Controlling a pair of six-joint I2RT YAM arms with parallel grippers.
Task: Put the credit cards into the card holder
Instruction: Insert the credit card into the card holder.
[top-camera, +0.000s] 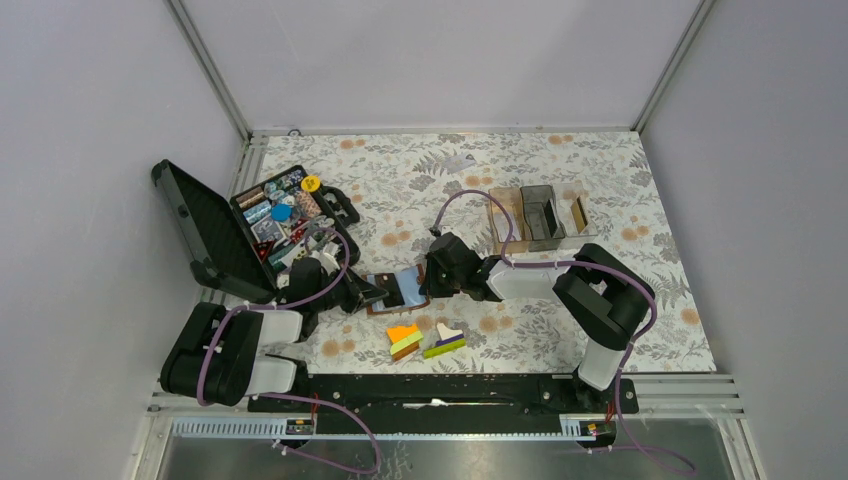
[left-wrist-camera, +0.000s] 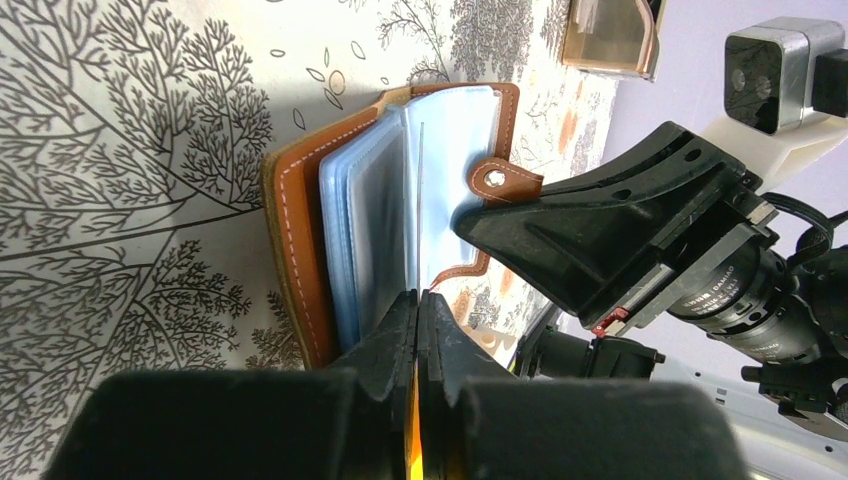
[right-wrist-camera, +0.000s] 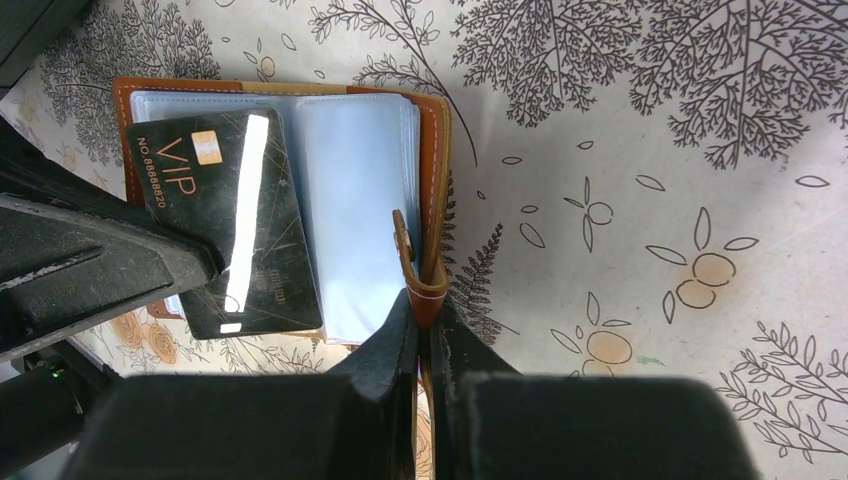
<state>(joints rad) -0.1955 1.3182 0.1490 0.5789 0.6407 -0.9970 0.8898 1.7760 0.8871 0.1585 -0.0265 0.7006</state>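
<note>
The brown leather card holder (top-camera: 400, 288) lies open in the middle of the table, its clear inner sleeves (right-wrist-camera: 360, 200) facing up. My left gripper (left-wrist-camera: 419, 300) is shut on a black credit card marked VIP (right-wrist-camera: 230, 220), which lies flat over the holder's left sleeves. In the left wrist view that card shows only edge-on as a thin line (left-wrist-camera: 420, 200). My right gripper (right-wrist-camera: 423, 315) is shut on the holder's snap tab (right-wrist-camera: 410, 260) at its right edge. In the top view the left gripper (top-camera: 378, 293) and right gripper (top-camera: 428, 278) meet the holder from opposite sides.
Orange, green and purple blocks (top-camera: 420, 340) lie just in front of the holder. An open black tool case (top-camera: 215, 230) full of small parts stands at the left. Clear and brown compartment boxes (top-camera: 540, 215) sit at the back right.
</note>
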